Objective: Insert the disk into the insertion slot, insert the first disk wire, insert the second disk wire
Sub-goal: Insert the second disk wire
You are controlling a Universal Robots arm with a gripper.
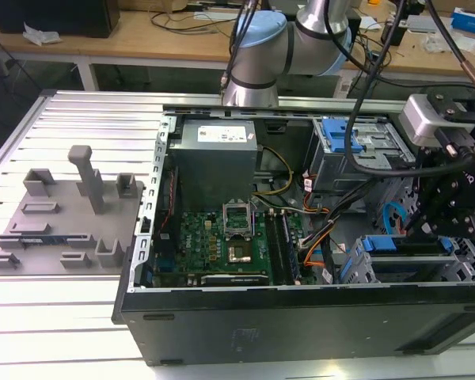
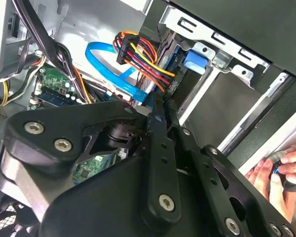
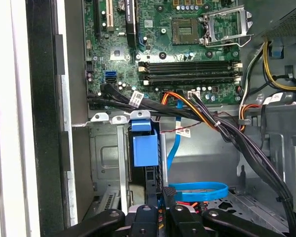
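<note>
The disk, in its bright blue carrier, sits inside the grey sheet-metal insertion slot at the case's front corner. My gripper hangs just behind the disk's rear end, its fingers pressed together on the end of the flat blue disk wire. A bundle of red, yellow, orange and black wires runs down to the same spot by the disk; I cannot tell whether it is plugged in.
The open case holds a green motherboard, a grey power supply and a taller bay with a blue latch. Black cable bundles cross near the slot. A person's hand is beyond the case wall. A grey fixture plate lies on the exterior view's left.
</note>
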